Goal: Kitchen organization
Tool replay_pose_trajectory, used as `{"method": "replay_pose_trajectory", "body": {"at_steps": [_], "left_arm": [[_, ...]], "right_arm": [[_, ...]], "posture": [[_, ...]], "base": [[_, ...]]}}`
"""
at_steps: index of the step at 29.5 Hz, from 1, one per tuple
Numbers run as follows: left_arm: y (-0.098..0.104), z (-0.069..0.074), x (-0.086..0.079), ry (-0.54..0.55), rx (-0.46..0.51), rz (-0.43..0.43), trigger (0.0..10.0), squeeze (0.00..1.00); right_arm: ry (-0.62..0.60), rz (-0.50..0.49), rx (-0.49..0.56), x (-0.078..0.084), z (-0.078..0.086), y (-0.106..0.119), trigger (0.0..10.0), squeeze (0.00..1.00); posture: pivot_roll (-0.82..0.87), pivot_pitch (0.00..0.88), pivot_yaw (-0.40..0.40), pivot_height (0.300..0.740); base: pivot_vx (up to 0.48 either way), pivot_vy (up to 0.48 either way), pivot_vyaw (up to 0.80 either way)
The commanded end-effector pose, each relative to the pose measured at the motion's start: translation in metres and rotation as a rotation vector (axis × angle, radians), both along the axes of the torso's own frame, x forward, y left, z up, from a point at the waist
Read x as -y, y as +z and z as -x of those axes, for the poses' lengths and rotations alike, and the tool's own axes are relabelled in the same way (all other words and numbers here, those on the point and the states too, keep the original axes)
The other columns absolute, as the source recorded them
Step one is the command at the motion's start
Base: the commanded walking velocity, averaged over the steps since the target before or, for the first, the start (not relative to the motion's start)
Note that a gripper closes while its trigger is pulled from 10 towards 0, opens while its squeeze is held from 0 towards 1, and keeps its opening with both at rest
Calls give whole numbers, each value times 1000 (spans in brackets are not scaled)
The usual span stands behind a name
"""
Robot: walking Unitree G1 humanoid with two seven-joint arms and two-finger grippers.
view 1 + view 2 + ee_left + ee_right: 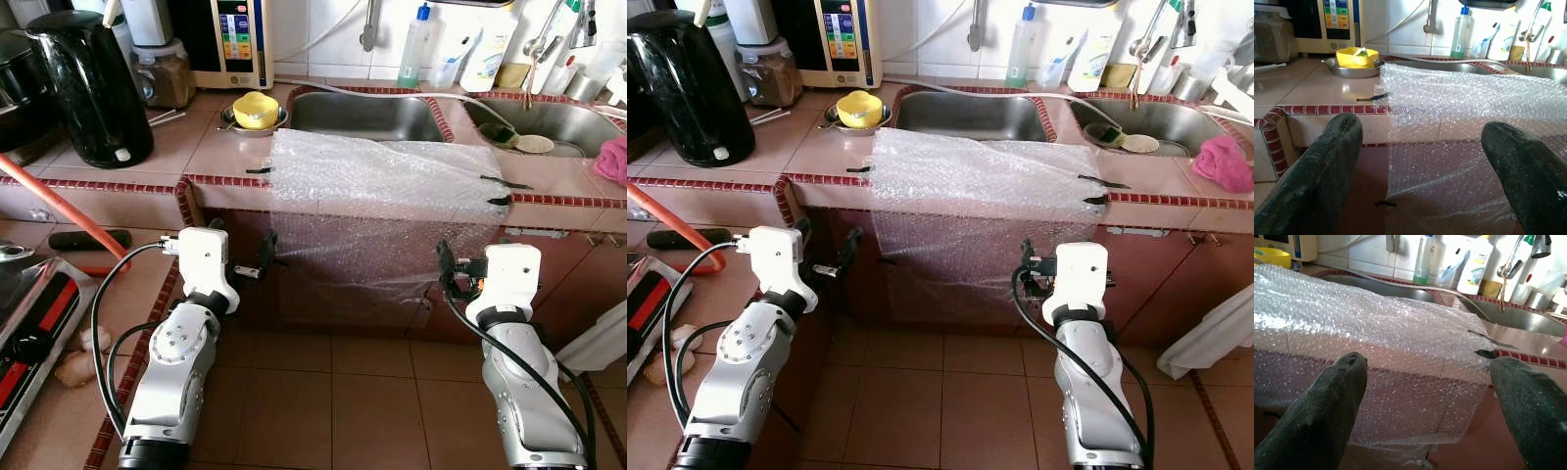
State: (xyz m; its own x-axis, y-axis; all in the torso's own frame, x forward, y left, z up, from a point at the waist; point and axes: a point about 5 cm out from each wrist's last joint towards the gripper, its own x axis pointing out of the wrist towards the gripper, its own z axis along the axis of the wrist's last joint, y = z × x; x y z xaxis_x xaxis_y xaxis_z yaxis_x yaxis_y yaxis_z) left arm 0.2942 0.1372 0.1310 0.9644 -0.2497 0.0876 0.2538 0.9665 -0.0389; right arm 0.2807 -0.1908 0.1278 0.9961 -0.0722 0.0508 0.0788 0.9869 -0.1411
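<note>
Before tiled counter: bubble wrap (pixel 382 196) taped over edge; left gripper (pixel 257 257) and right gripper (pixel 446 266) fingers spread, empty.

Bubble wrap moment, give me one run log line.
bubble wrap: draped over counter edge | left end effector: open, facing it | right end effector: open, facing it | contact: none

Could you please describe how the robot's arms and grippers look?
Both arms are silver, segmented metal with round bolted joints, each ending in a white blocky wrist housing. Black cables loop along them. The left gripper and right gripper are black, with long, rounded, matte fingers.
</note>
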Motion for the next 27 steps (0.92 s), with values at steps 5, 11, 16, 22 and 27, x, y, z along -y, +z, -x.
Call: {"method": "replay_pose_trajectory", "body": {"at_steps": [5,11,16,22,27], "left_arm": [[3,1,2,-15,8,4,10000,0],[3,3,4,-22,10,8,10000,0],[6,-2,2,16,23,-27,10000,0],[2,-2,3,-3,-15,17,10000,0],[1,-2,2,2,-20,19,10000,0]], "right_arm": [[15,16,43,-1,-2,10,10000,0],[27,34,60,-5,-1,12,10000,0],[15,22,77,-4,-4,17,10000,0],[8,22,70,-2,-6,16,10000,0],[12,25,69,-4,-6,14,10000,0]], "posture": [[-6,0,-7,740],[4,0,-7,740],[6,0,-7,740],[8,0,-7,740],[7,0,-6,740]], "base": [[0,0,0],[0,0,0],[0,0,0],[0,-56,-416],[0,-339,-165]]}}
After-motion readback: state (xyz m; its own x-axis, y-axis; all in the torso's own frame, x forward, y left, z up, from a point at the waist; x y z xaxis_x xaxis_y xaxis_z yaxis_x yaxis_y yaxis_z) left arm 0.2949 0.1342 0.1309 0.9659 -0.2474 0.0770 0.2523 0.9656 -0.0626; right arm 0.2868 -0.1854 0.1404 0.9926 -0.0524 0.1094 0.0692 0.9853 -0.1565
